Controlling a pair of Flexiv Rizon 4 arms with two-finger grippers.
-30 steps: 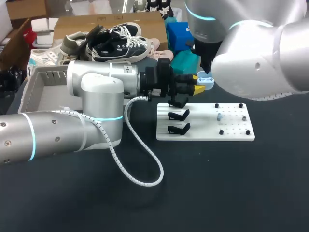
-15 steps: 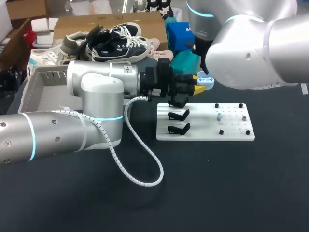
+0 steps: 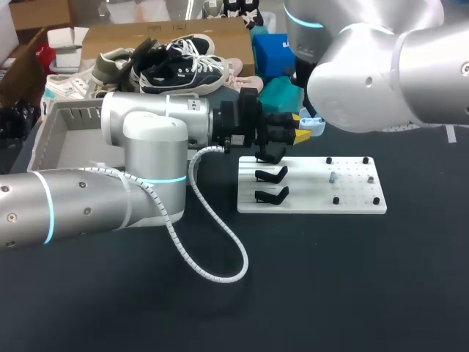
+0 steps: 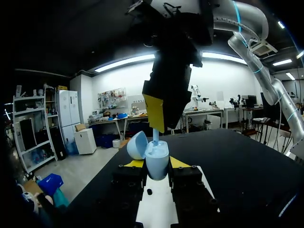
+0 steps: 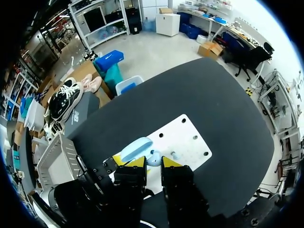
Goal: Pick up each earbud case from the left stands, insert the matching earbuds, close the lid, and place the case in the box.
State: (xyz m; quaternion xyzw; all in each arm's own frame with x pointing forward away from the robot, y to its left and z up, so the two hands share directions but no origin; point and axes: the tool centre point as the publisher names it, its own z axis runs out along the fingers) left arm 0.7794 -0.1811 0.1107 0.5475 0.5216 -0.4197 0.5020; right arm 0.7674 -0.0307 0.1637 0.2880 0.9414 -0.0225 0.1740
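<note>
Two yellow-tipped fingers of the left gripper (image 4: 156, 163) are clamping a smooth, rounded pale-blue case (image 4: 157, 159), lid open, at the white board's (image 3: 315, 202) edge. The right gripper (image 5: 153, 163) is hanging upright above, nearly closed, pinching a thin earbud (image 4: 155, 136).

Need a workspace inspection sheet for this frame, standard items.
surface: dark table with a white board on it.
job's things: light blue case, lid open, earbud sticking up from it; black stands, two nearest bare; grey box at far left.
clutter: sneakers, a blue box and cardboard boxes by the table's far edge.
grippers: left gripper jaws shut on the case; right gripper directly above it.
cables: white coiled cable loops onto the table.
surroundings: nothing seen reaching in.
</note>
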